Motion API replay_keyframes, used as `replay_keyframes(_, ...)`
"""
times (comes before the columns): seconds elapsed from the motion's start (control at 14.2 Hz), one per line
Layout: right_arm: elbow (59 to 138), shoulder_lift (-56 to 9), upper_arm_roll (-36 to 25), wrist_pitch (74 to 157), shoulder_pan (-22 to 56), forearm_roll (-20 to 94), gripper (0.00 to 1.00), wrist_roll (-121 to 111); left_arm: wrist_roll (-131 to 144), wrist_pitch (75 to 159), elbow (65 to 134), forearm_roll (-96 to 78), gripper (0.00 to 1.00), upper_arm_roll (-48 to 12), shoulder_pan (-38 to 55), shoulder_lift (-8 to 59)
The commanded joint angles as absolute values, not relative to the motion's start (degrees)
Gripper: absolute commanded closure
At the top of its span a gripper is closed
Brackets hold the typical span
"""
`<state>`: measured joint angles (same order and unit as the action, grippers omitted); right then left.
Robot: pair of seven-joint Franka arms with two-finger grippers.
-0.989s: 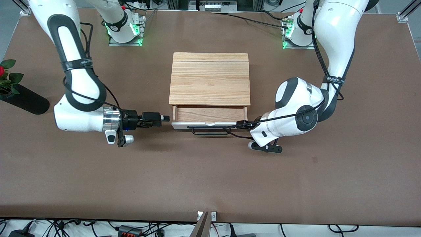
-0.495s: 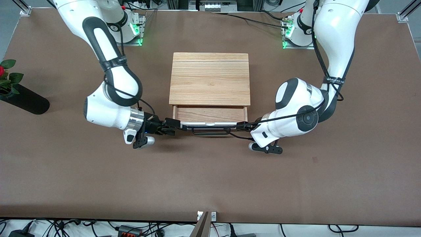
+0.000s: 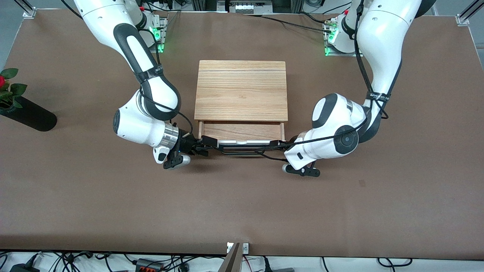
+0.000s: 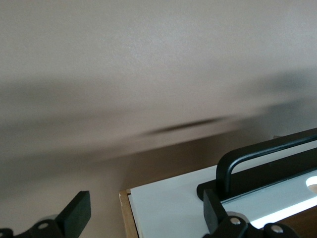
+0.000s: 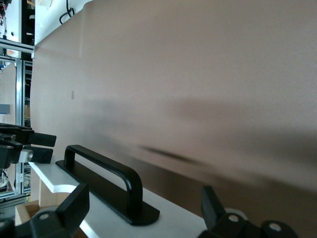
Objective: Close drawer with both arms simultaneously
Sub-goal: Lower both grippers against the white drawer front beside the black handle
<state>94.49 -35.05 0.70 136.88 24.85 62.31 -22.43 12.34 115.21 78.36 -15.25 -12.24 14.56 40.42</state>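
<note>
The light-wood cabinet (image 3: 241, 90) stands mid-table with its drawer (image 3: 242, 131) pulled partly out toward the front camera. The white front panel (image 3: 242, 142) carries a black bar handle (image 3: 242, 152). My right gripper (image 3: 209, 142) is open at the panel's end toward the right arm; in the right wrist view (image 5: 143, 214) its fingers (image 5: 74, 208) straddle the panel (image 5: 168, 218) beside the handle (image 5: 104, 171). My left gripper (image 3: 275, 144) is open at the panel's other end; in the left wrist view (image 4: 146, 218) the panel's corner (image 4: 168, 203) lies between its fingers (image 4: 78, 212), with the handle (image 4: 257, 158) alongside.
A black vase (image 3: 26, 115) with a red flower (image 3: 5, 87) lies at the table's edge toward the right arm's end. The arm bases (image 3: 143, 34) stand at the table's edge farthest from the front camera. My left gripper shows small in the right wrist view (image 5: 25, 144).
My right arm has swung in from beside the cabinet until its gripper reached the drawer's front panel. My left arm has shifted slightly toward the drawer. The drawer stays about as far open.
</note>
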Motion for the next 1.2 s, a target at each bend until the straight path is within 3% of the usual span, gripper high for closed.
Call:
replay_keyframes(0.0,96.1,-35.1,0.4,137.0,25.4,60.3,0.00,-23.2,11.5,115.0,78.7,-15.6,0.00,-12.2,14.9,40.2)
replay_keyframes(0.42,97.6,-35.1,0.3,132.5,25.7,60.1,0.00,-22.9,11.4,113.8,79.3,-15.6,0.00,-12.2,15.1,40.1)
replay_keyframes(1.13,100.5,-34.7,0.3,132.2,26.9,60.0,0.00,-22.8,11.4,107.9,79.5,-15.6,0.00,-12.2,14.9,40.0)
